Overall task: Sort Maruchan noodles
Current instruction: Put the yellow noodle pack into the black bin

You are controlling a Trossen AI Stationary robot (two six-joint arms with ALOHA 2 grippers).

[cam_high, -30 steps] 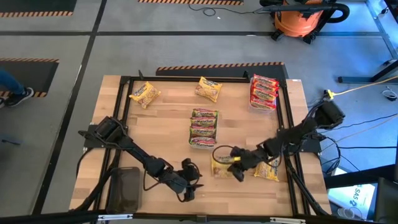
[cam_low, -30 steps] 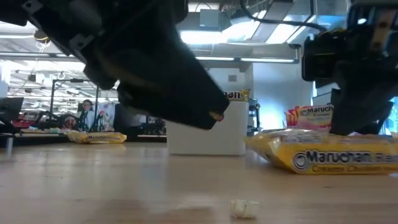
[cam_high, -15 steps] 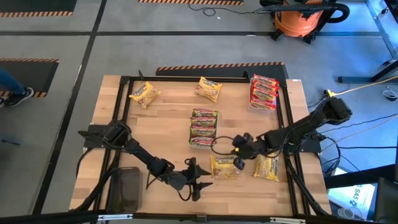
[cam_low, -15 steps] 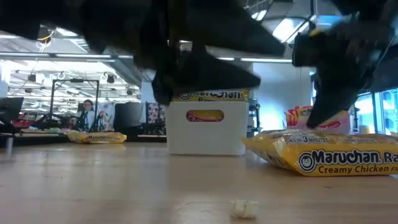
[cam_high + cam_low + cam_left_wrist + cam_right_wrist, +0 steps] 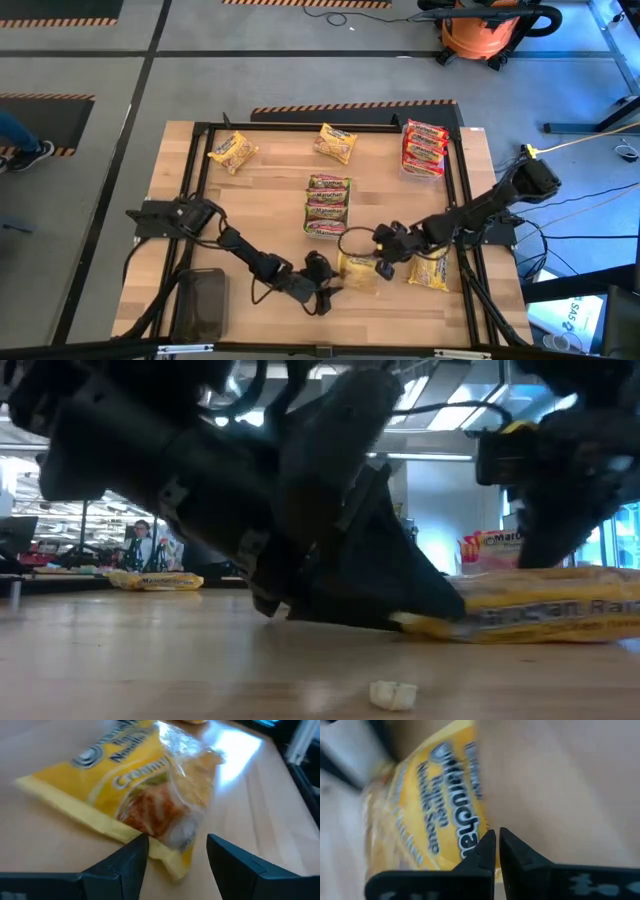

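Note:
A yellow Maruchan noodles packet lies flat on the wooden table near its front edge. My left gripper is low at the packet's left end. It is open, and its fingers stand on either side of one packet corner. My right gripper is shut, with its tips at the packet's right edge. A second yellow packet lies to the right of it. Four green packets lie in a row at the table's middle. My left gripper comes at the packet's corner slanting down from the table's left, one finger on each side. The packet lies flat on the table, and I cannot tell whether either finger touches it. My right gripper points steeply down with its shut tips at the packet's right edge. Whether they touch it I cannot tell.
Red packets fill a clear tray at the far right. Two more yellow packets lie along the far edge. A dark tray sits at the near left corner. A small white crumb lies near the front.
My left gripper has gone toward the table's right edge and down, until its open fingers reach the yellow packet's left end. My right gripper has drawn back off the packet's top to its right edge and has turned.

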